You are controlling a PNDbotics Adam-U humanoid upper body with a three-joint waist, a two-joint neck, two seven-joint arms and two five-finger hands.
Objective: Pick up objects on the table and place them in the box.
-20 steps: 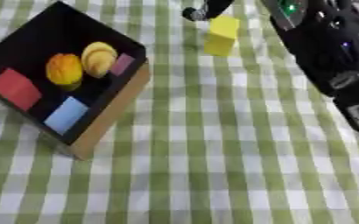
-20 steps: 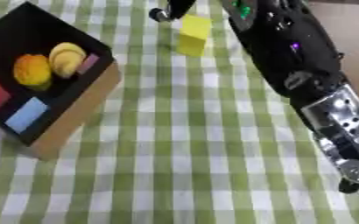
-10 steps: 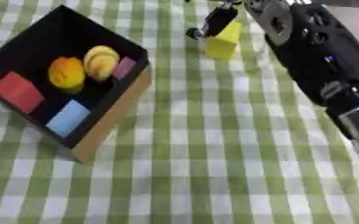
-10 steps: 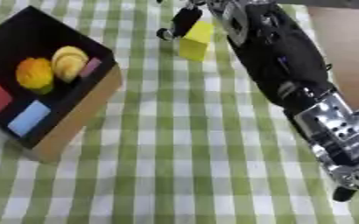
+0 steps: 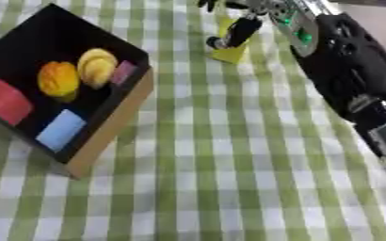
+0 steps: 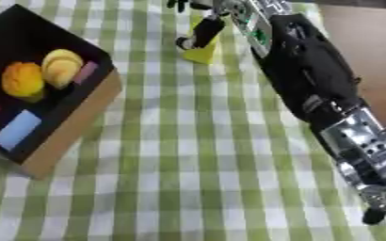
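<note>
Right hand (image 5: 239,29) at far table edge, fingers curling around yellow block (image 5: 231,52) on green checked table (image 5: 229,155); closure incomplete, block not lifted. Advice: seat thumb opposite, lift straight, carry to black-lined cardboard box (image 5: 114,120). Left hand unseen.

The box (image 5: 106,136) sits on the left of the table (image 5: 229,179), with 5 things in it. The block (image 5: 229,52) stands far back, right of the box, under the right hand (image 5: 239,28).

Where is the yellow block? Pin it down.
The yellow block stands on the checked cloth at the top centre of the left eye view, under the right hand, right of the box.
</note>
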